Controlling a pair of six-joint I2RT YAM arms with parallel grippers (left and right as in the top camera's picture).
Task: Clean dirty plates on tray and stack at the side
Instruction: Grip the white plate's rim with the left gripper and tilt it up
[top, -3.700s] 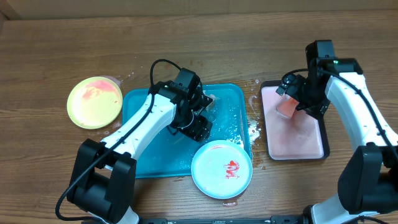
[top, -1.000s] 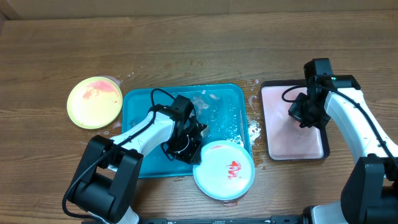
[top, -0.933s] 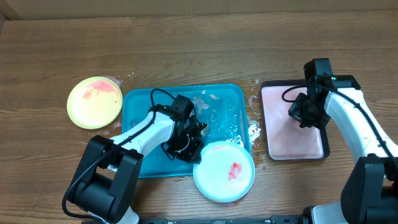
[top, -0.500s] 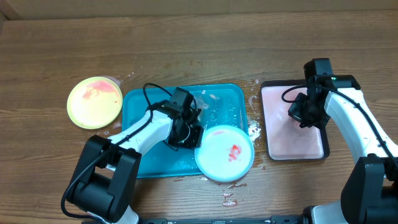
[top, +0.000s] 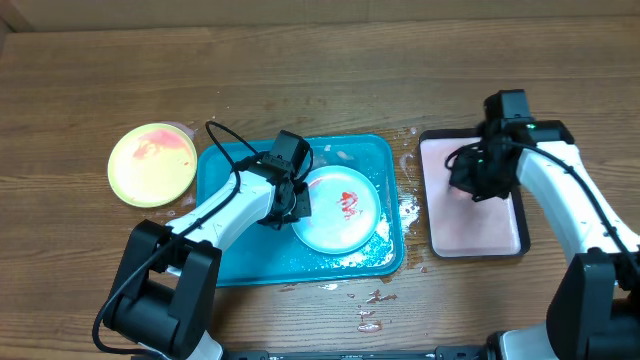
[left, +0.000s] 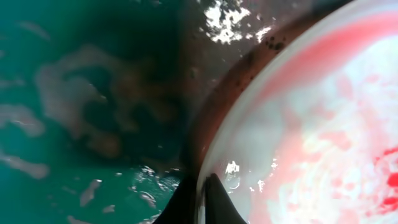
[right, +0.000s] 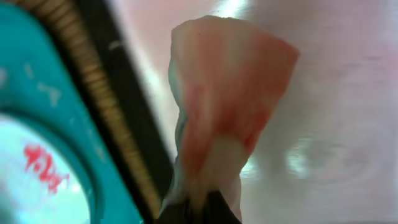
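The pale blue plate (top: 340, 205) lies inside the teal tray (top: 225, 250), toward its right half, with a red sauce smear near its middle. The left gripper (top: 297, 203) has its jaws pinched on the plate's left rim (the wrist view shows the two fingertips (left: 214, 199) clamped on either side of the edge). A yellow-green plate (top: 152, 164), smeared red, sits on the table (top: 80, 80) just left of the tray. The right gripper (top: 473, 183) hangs over the pink tray (top: 478, 228), its jaws squeezed on a pink-stained wad (right: 224, 93).
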